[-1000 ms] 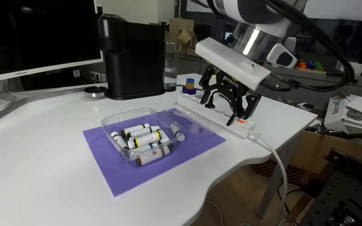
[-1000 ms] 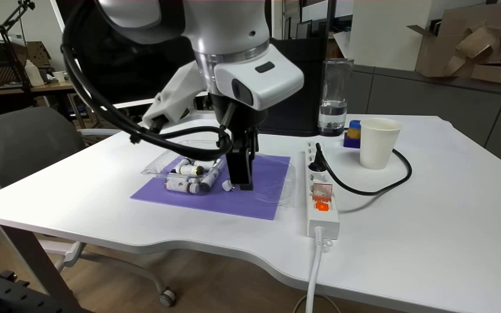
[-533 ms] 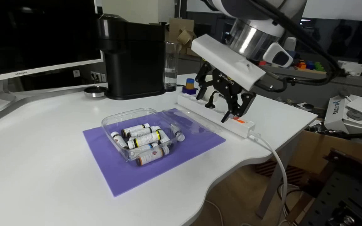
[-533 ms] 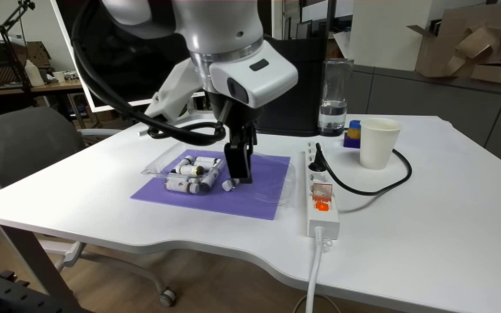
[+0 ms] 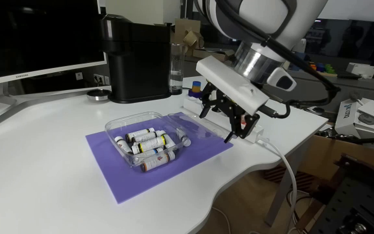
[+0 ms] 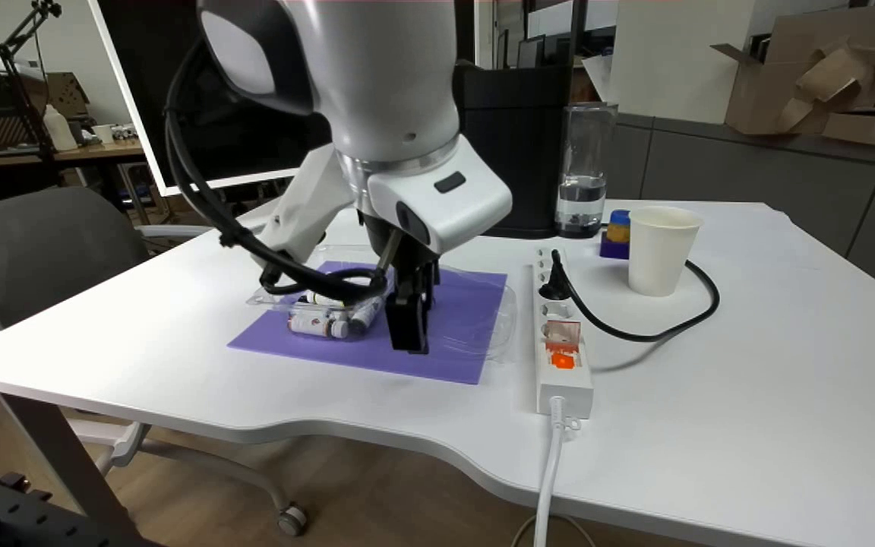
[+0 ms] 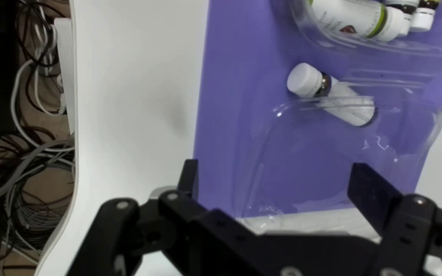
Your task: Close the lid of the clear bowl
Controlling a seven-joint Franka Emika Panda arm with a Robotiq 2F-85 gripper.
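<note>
The clear bowl point(image 5: 117, 123) sits on a purple mat point(image 5: 122, 188) with several small white-labelled bottles point(image 5: 149, 144) in it. Its rim also shows in the wrist view point(image 7: 359, 44). The transparent lid point(image 5: 200, 126) lies folded open beside the bowl, flat over the mat and partly past its edge; it also shows in the wrist view point(image 7: 309, 153). One bottle point(image 7: 343, 99) lies between bowl and lid, partly under the lid's edge. My gripper point(image 5: 216, 126) is open and empty above the lid's outer end. In the wrist view the gripper's fingers point(image 7: 370, 191) stand wide apart over the lid.
A white power strip point(image 6: 563, 380) with a plugged black cable lies just beyond the lid. A white cup point(image 6: 658, 251), a blue-yellow block stack point(image 5: 196, 89), a tall glass point(image 5: 176, 74) and a black machine point(image 5: 138, 61) stand farther back. The table's curved front edge point(image 6: 377, 429) is near.
My gripper has come down and closer to the lid, moving from over the power strip toward the mat. Its jaws stay open. The bowl, lid and bottles have not moved.
</note>
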